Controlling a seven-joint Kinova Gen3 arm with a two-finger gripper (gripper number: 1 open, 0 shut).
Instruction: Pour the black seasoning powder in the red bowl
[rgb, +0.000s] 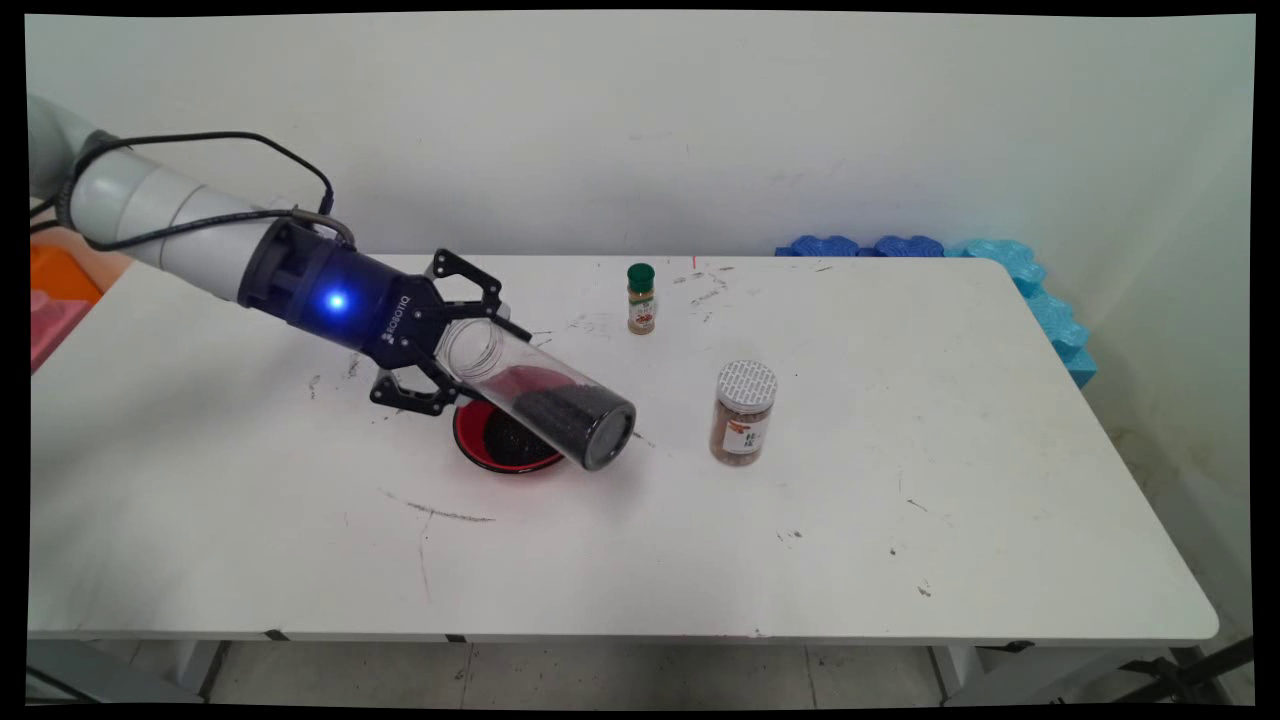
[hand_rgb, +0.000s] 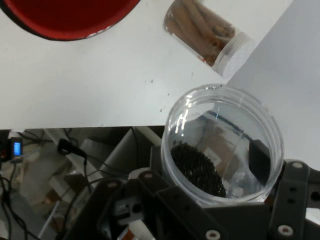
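Readable text: only one bit, on the gripper body.
Gripper (rgb: 470, 345) housing has white lettering "ROBOTIQ", seen turned sideways in main view; white-lidded jar (rgb: 743, 412) has a white label w/ dark & orange marks, too small to read; green-capped bottle (rgb: 640, 298) has a label too, illegible; nothing readable in hand view.

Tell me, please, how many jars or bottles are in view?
3: a clear jar of dark grains held tilted in the claw above the red dish, a white-lidded jar right of it, a green-capped bottle behind.
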